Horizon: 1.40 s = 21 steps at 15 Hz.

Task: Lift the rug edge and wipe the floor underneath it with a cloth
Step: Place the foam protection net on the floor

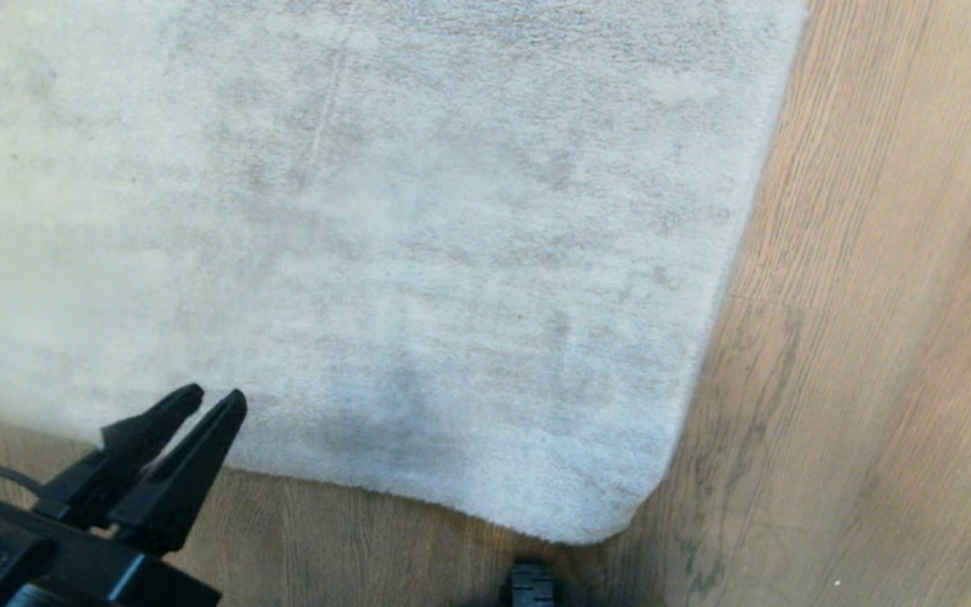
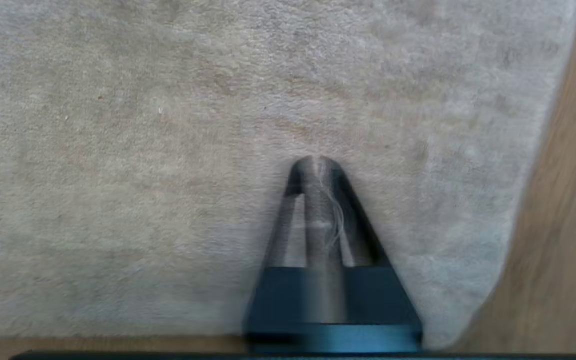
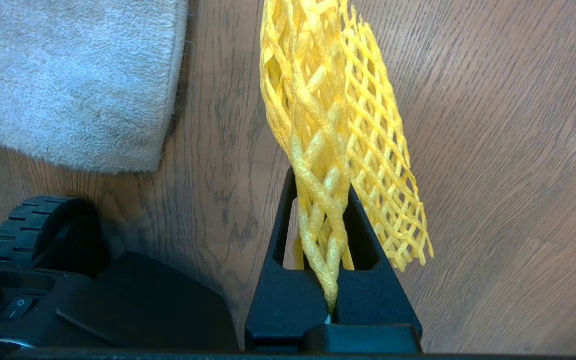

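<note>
— Where is the rug edge (image 1: 452,497)?
— Flat on the brown wood floor (image 1: 873,337), its rounded corner (image 1: 587,523) nearest the robot.
— And the left gripper (image 1: 216,403)?
— High over that border, fingers nearly together, tips well above the pile.
— The cloth (image 3: 333,125)?
— Yellow mesh, clenched in the right gripper (image 3: 325,185) above bare floor, beside the corner.

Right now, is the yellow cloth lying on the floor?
No, the cloth hangs clamped in the right gripper, above the floor.
</note>
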Motion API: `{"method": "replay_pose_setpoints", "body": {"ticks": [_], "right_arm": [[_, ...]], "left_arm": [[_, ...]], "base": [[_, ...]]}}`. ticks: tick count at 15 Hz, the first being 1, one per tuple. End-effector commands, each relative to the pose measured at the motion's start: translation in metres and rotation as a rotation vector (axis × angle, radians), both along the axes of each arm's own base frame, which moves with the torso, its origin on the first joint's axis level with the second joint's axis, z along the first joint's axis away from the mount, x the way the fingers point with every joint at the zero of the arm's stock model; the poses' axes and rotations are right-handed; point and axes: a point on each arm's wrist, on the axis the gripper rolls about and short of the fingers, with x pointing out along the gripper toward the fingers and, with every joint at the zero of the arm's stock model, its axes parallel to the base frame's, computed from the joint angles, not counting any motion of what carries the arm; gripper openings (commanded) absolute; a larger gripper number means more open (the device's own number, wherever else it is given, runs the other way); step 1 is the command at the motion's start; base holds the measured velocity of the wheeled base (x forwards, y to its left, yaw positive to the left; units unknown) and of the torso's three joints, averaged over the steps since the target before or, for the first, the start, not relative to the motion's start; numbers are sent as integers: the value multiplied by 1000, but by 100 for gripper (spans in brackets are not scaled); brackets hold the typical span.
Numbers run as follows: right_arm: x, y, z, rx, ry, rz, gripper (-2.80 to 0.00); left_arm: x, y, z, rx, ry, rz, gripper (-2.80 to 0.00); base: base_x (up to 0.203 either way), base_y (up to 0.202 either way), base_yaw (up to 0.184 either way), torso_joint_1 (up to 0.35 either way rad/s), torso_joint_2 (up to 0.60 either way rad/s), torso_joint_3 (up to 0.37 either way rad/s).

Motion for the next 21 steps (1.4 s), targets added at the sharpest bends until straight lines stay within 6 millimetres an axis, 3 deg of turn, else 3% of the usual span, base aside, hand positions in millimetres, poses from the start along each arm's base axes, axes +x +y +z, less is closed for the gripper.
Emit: {"method": "replay_pose_setpoints", "body": {"ticks": [1, 3, 7, 12, 14, 18, 21], "right_arm": [[0, 0, 0, -1, 1, 1, -280], [0, 0, 0, -1, 1, 1, -280], [0, 0, 0, -1, 1, 1, -280], [0, 0, 0, -1, 1, 1, -280], [0, 0, 0, -1, 1, 1, -280], [0, 0, 0, -1, 1, 1, -280], [0, 0, 0, -1, 1, 1, -280]], "left_arm": [[-1, 4, -5, 26, 9, 11, -280], [-3, 11, -17, 93, 28, 8, -280], [-1, 11, -20, 103, 41, 17, -280], [12, 1, -30, 87, 85, 46, -280], [23, 3, -29, 95, 60, -29, -280], [52, 29, -31, 147, 23, -116, -280], [51, 68, -26, 167, 1, -46, -280]], "base": [[0, 0, 0, 0, 0, 0], [0, 0, 0, 0, 0, 0], [0, 0, 0, 0, 0, 0], [0, 0, 0, 0, 0, 0], [0, 0, 0, 0, 0, 0], [0, 0, 0, 0, 0, 0], [0, 0, 0, 0, 0, 0]]}}
